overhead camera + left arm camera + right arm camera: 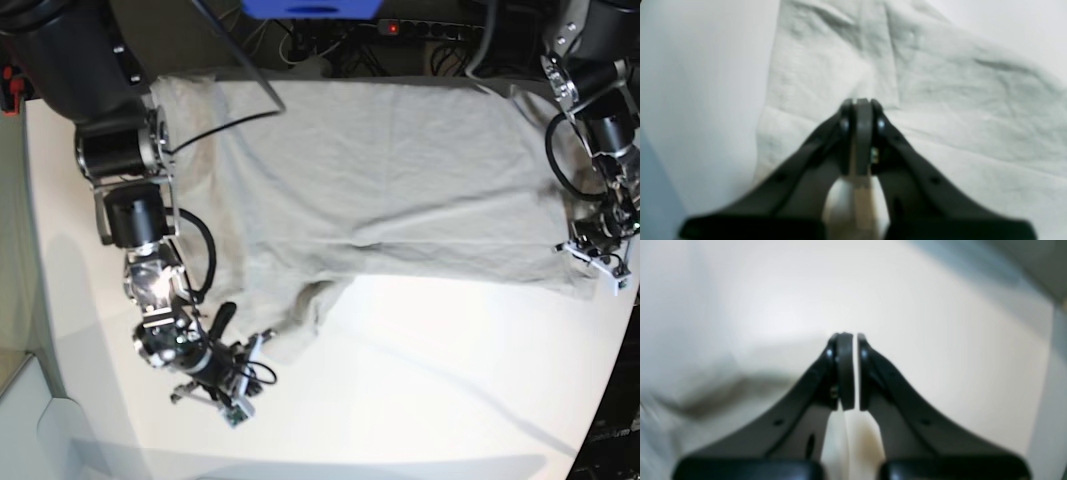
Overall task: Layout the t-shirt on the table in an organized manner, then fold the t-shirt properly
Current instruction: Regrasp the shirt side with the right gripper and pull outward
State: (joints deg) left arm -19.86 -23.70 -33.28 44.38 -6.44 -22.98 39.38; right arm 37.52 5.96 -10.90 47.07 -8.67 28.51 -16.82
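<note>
We see a wrinkled light grey-beige t-shirt [380, 180] spread across the white tabletop [420, 380] from about ten o'clock to three o'clock in the base view, with one sleeve drooping toward seven o'clock. Our left gripper [863, 101] sits over the shirt's edge at three o'clock, its fingers [873, 110] pressed together with nothing clearly pinched between them. Our right gripper [855, 336] hovers above bare tabletop just beside the drooping sleeve, its fingers [844, 353] nearly touching, with only a thin sliver of gap and nothing between them.
</note>
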